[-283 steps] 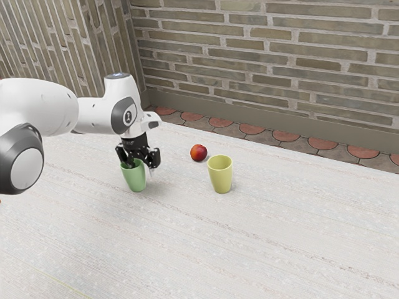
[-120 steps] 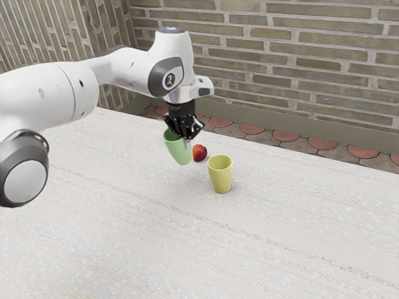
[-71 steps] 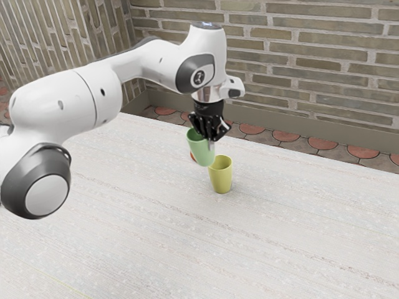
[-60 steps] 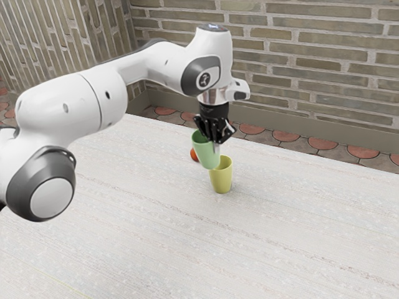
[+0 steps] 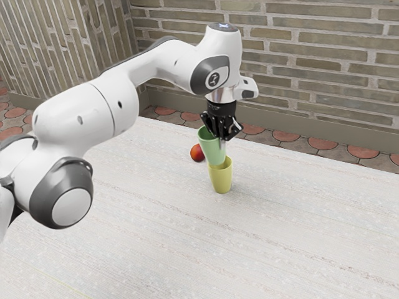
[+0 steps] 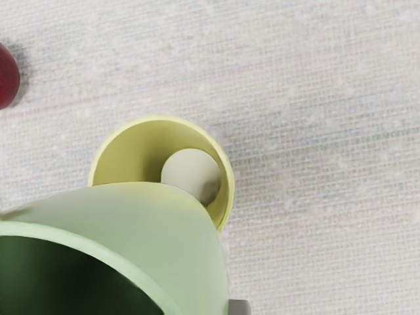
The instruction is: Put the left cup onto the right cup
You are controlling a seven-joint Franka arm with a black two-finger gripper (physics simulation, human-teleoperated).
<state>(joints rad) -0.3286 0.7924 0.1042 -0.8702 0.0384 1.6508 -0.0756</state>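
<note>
My gripper (image 5: 220, 132) is shut on the rim of the green cup (image 5: 212, 149), which hangs tilted in the air. Its base sits just above the mouth of the yellow-green cup (image 5: 220, 176), which stands upright on the table. In the wrist view the green cup (image 6: 125, 249) is close under my hand and overlaps the near rim of the yellow-green cup (image 6: 118, 154), whose open mouth and pale bottom show beyond it.
A red apple (image 5: 197, 153) lies on the table just behind the cups, toward the exterior view's left; the apple (image 6: 8, 75) also shows at the wrist view's edge. A brick wall (image 5: 299, 56) and a tiled strip run behind the table (image 5: 187, 249).
My arm lifted the green cup off the table and carried it toward the exterior view's right, from beside the apple to just above the yellow-green cup.
</note>
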